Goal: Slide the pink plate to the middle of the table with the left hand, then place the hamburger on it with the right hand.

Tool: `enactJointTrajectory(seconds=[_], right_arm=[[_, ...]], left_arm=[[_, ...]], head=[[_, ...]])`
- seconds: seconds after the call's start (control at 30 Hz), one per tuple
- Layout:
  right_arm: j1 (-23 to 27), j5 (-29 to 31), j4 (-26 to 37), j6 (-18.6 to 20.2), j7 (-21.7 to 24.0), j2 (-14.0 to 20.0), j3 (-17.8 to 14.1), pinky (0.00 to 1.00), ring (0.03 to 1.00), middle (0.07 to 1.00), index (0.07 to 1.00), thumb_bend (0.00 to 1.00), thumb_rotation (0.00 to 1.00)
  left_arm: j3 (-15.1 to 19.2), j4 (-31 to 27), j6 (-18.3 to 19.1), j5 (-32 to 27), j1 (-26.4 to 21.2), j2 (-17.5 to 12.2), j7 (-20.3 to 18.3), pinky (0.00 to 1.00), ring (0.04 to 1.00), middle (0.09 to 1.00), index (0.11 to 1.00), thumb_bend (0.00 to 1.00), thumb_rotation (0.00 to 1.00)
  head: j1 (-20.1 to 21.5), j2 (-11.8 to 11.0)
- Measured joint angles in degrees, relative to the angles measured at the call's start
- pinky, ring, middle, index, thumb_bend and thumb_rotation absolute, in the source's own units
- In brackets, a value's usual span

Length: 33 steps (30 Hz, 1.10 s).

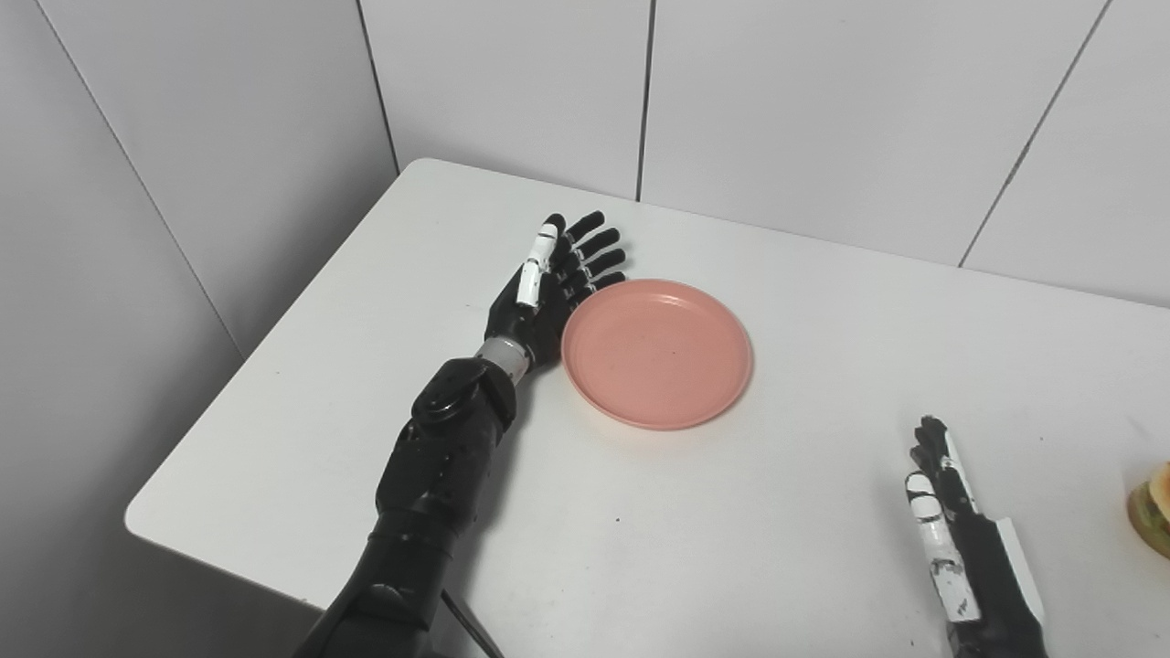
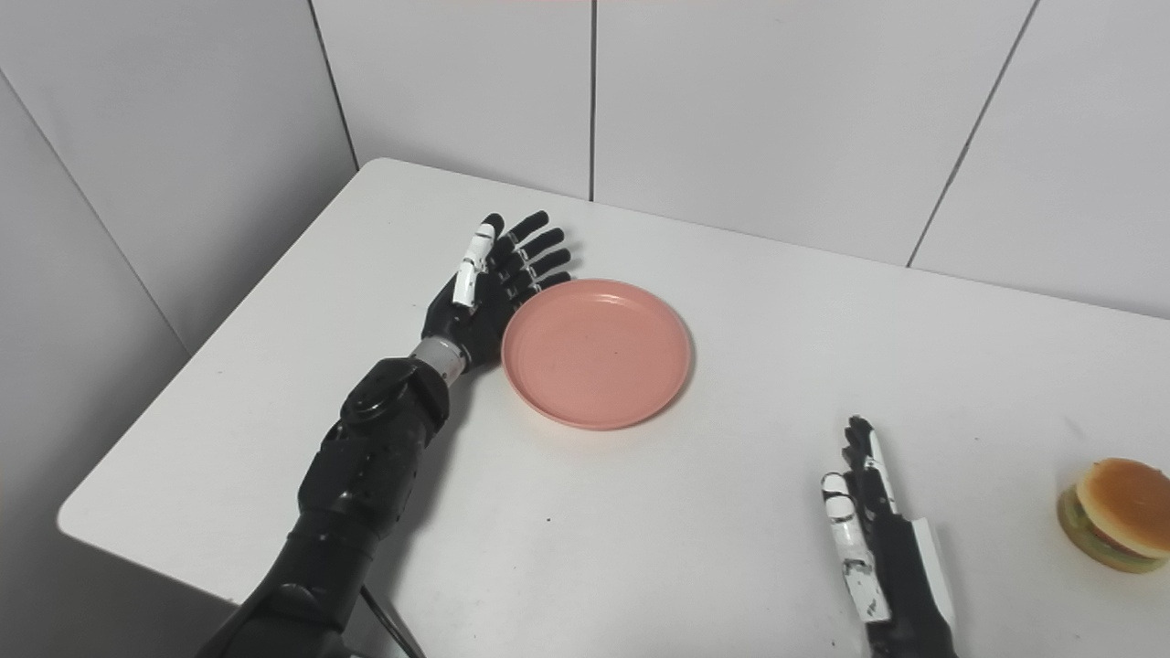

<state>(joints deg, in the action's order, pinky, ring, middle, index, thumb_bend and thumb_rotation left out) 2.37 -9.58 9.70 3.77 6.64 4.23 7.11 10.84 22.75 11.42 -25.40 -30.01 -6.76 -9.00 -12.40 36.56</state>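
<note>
So, left hand flat against pink plate mid-frame, fingers wide; right hand empty, fingers straight, lower right near hamburger.

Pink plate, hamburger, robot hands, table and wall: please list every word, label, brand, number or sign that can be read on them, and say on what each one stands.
None: no readable text shows in either view.
Pink plate: plain, only a tiny dark speck.
Hamburger: no label.
Left robot hand and right robot hand: black with white patches, no lettering readable.
Table and wall panels: blank.
</note>
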Motion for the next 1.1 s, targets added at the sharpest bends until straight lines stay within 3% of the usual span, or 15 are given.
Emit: enactJointTrajectory(seconds=[0.23,0.3,0.4,0.6,0.73,0.77,1.1], right_arm=[[-0.41,-1.08,0.78,0.81,-0.63,-1.08,0.37,1.0,1.0,1.0,1.0,0.27,1.0],[-0.47,-1.49,0.82,0.88,-1.05,-1.39,0.55,1.0,1.0,1.0,1.0,0.27,1.0],[-0.49,-2.4,0.82,0.88,-1.42,-1.62,0.73,1.0,1.0,1.0,1.0,0.27,1.0],[-0.47,-2.46,0.54,0.84,-2.48,-2.58,0.78,0.99,1.0,1.0,1.0,0.31,1.0],[-0.46,-3.19,0.51,0.89,-2.88,-3.0,1.02,0.99,1.0,1.0,1.0,0.31,1.0],[-0.46,-3.4,0.49,0.89,-2.98,-3.05,1.14,0.99,1.0,1.0,1.0,0.31,1.0],[-0.24,-5.25,0.09,1.82,-4.77,-4.93,1.87,1.0,1.0,1.0,1.0,0.29,1.0]], left_arm=[[-1.65,0.3,0.28,0.75,-0.69,1.89,-0.79,0.82,0.846,0.86,0.857,0.38,1.0],[-1.98,0.01,1.18,0.79,-0.89,2.38,-0.56,0.83,0.843,0.856,0.854,0.38,1.0],[-2.58,-0.58,2.15,0.96,-0.94,3.28,-0.16,0.83,0.846,0.857,0.854,0.38,1.0],[-4.14,-1.07,2.64,2.02,-0.93,5.77,-0.29,0.84,0.85,0.86,0.852,0.38,1.0],[-4.68,-1.14,2.64,2.07,-0.83,7.16,-0.67,0.84,0.853,0.865,0.858,0.38,1.0],[-4.81,-1.3,2.64,2.16,-0.68,7.32,-0.7,0.84,0.854,0.865,0.859,0.39,1.0],[-6.79,-2.99,2.47,2.64,1.23,7.9,-2.96,0.86,0.869,0.88,0.878,0.38,1.0]], head=[[2.21,0.62],[5.1,1.32],[5.11,1.32],[9.48,2.29],[9.5,2.29],[11.5,2.55],[15.48,2.38]])
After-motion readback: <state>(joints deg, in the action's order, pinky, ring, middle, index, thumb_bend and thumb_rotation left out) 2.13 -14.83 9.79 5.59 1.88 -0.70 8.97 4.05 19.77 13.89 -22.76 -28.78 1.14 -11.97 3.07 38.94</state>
